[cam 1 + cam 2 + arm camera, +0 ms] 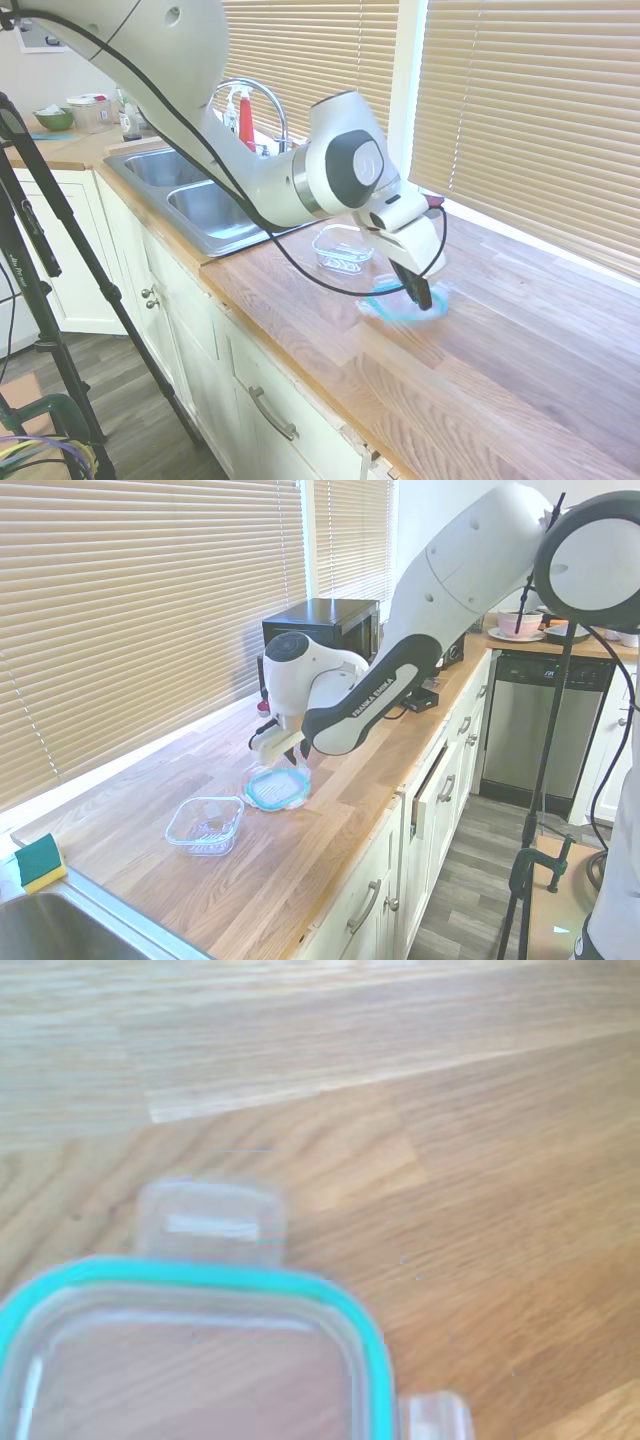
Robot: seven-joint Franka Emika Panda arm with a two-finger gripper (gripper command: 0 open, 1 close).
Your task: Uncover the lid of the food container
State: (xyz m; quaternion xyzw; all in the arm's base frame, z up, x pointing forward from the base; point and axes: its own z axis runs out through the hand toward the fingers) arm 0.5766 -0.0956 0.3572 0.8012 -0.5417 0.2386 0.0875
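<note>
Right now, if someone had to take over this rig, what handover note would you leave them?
Gripper: down at the flat clear lid with the teal rim; open or shut cannot be told from these views.
Lid: lying flat on the wooden countertop, off the container.
Small clear rounded-square food container: beside the lid, uncovered, toward the sink.
Done: lid is off.
Left: probably only to let go, if it is gripped at all, and pull the arm back.

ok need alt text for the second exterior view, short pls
A white robot arm's gripper hangs just over a teal-rimmed lid lying flat on a wooden counter. An open clear food container sits beside the lid, toward the sink.
</note>
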